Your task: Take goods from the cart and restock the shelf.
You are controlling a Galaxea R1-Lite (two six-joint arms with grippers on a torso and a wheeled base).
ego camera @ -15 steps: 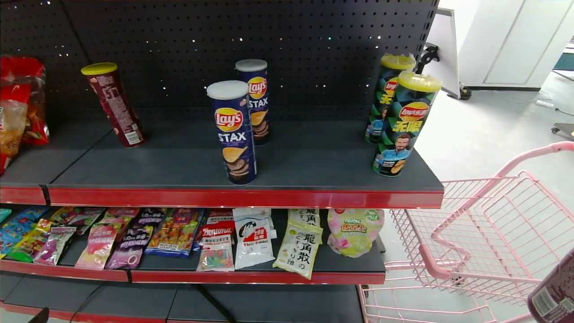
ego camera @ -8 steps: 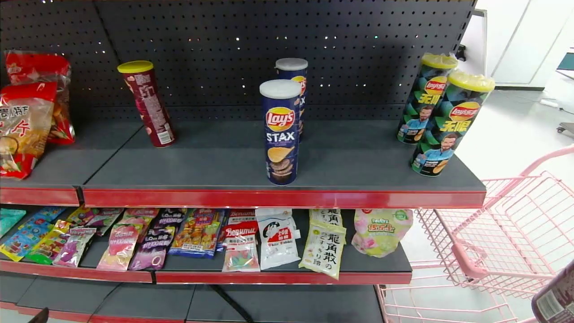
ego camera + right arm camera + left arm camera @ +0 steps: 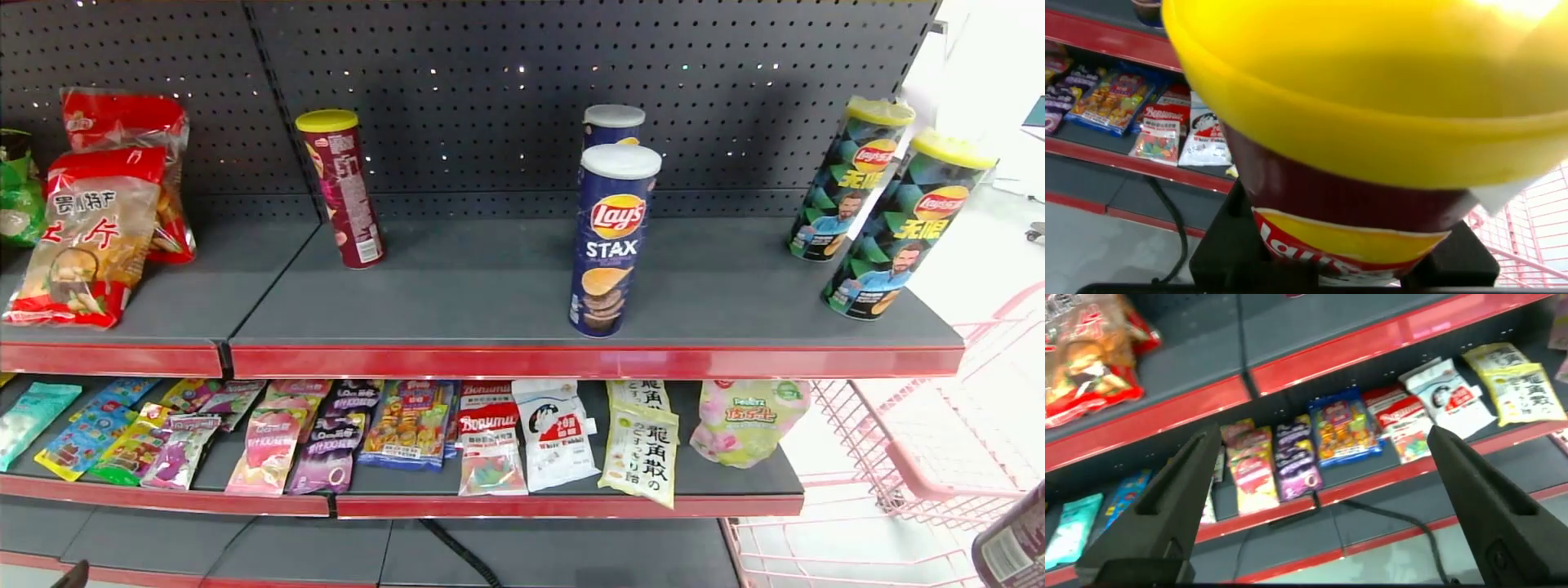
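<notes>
Here: left fingers (image 3: 1167, 506) wide apart; right fingers (image 3: 1221, 253) clamp yellow-lidded can (image 3: 1372, 106); blue can (image 3: 611, 245) at shelf edge (image 3: 490, 361).

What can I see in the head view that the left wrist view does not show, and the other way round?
Head view adds the chip cans: a maroon can, two blue cans, two green cans, and the pink cart. Left wrist view adds the left gripper, open. Both share the red snack bag on the upper shelf and the white packet on the lower shelf.
</notes>
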